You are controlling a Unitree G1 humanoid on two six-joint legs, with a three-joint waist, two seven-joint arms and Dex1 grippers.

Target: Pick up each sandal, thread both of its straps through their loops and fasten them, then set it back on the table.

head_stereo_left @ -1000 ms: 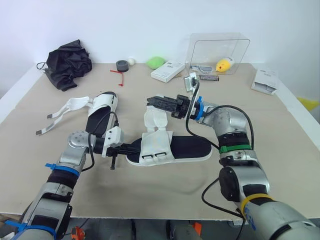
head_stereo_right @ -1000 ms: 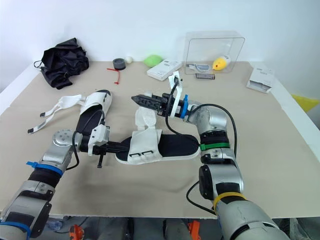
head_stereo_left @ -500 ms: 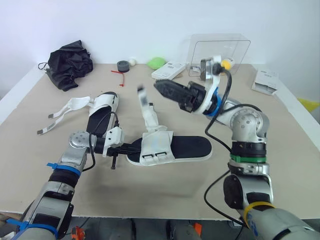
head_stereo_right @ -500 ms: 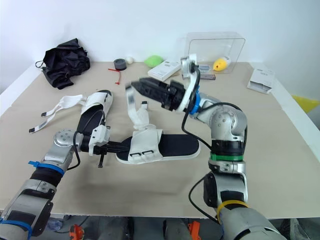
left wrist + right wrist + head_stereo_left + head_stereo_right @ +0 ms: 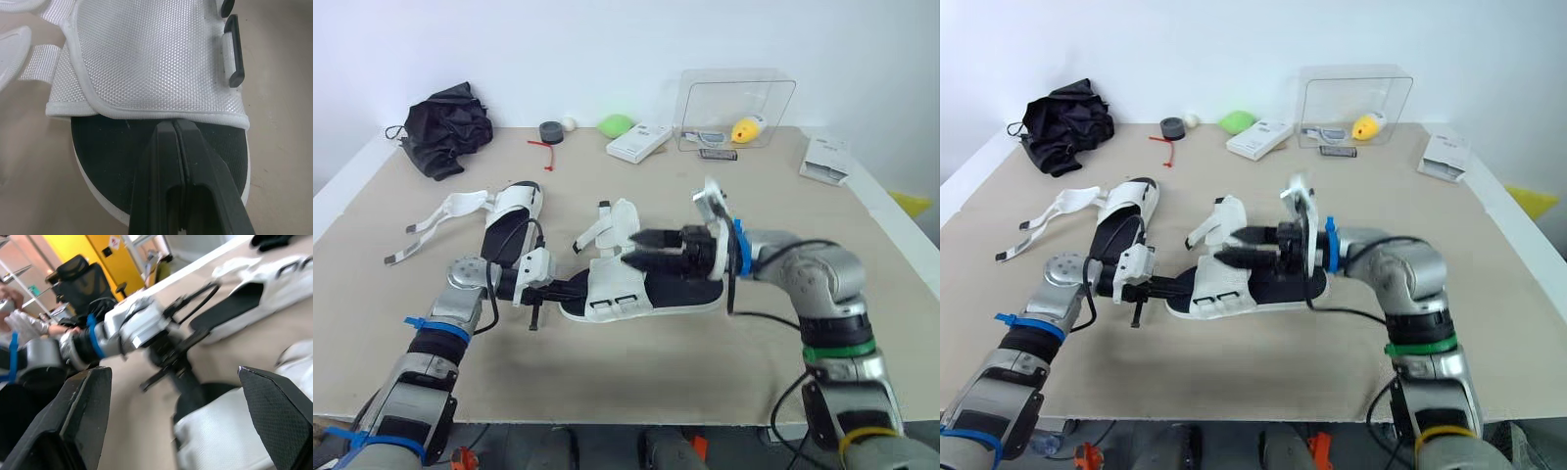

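Observation:
A white-and-black sandal lies mid-table with its white upper toward my left. The loose straps lie on the table behind that upper. My left gripper is shut, and its tips rest on the black footbed at the toe, right under the upper's edge. Over the heel end my right gripper points left, open, with its fingers wide apart. A second sandal lies further left with its straps spread on the table.
At the far left corner sits a black bag. Along the back edge are a tape roll, a green object, a white box and a clear box. A white packet lies at the far right.
My right arm has moved across above the table and now reaches over the sandal's heel. The strap that stood upright has dropped down behind the upper. The left gripper has not moved.

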